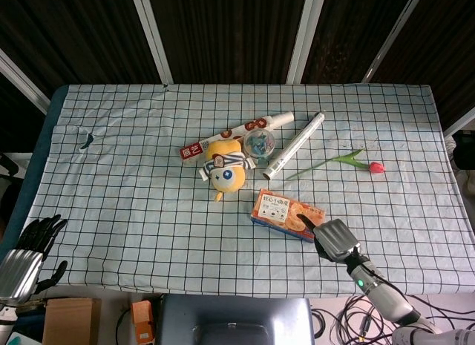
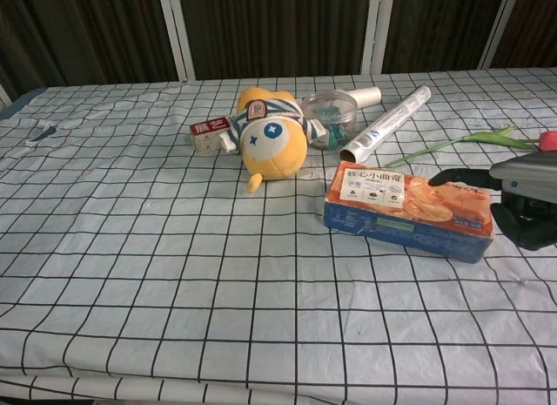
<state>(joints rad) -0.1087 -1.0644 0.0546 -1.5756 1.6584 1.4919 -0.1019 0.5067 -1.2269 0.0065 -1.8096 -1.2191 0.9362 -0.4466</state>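
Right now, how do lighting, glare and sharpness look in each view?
Head view: even, soft light, faint shadows, the checked cloth sharp throughout, background dark. Chest view: the biscuit box shows mild sheen on its top, the plush toy is crisp, and the right hand is cut by the frame edge; no motion blur evident.

Snack box [image 2: 407, 209]: glossy printed cardboard. Plush toy [image 2: 271, 138]: soft matt fabric. Tube [image 2: 385, 123]: shiny plastic film. Counter [image 2: 174, 274] covering looked like smooth, wrinkled checked cloth.
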